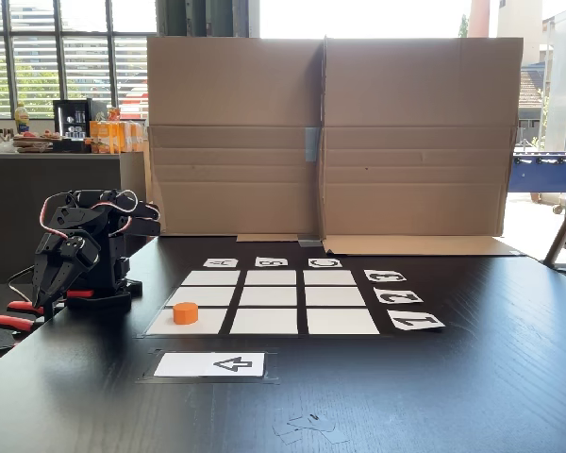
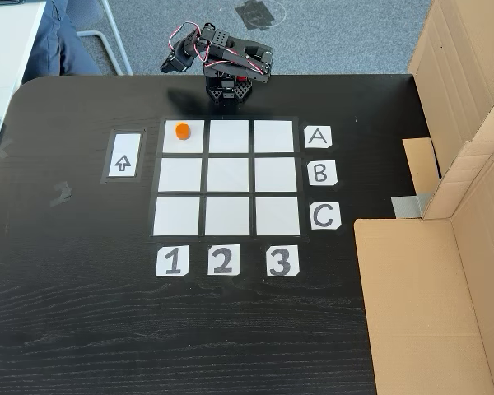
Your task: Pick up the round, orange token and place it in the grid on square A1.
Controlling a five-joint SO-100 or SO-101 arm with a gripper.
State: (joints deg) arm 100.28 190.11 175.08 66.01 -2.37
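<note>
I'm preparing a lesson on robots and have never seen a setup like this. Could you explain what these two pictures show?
The black machine is a small robot arm, folded up at the table's edge. One fixed view looks across the table from the side, the other looks down from above. On the table lies a grid of nine white squares, labelled A to C and 1 to 3. The orange token sits in square A1. Beside the grid is a white arrow card. The end effector hangs down holding nothing; whether it is open is unclear.

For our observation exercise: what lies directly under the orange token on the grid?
The orange token rests on the white corner square aligned with the A label and the 1 label. The patch of square beneath the token is covered, so unseen.
</note>
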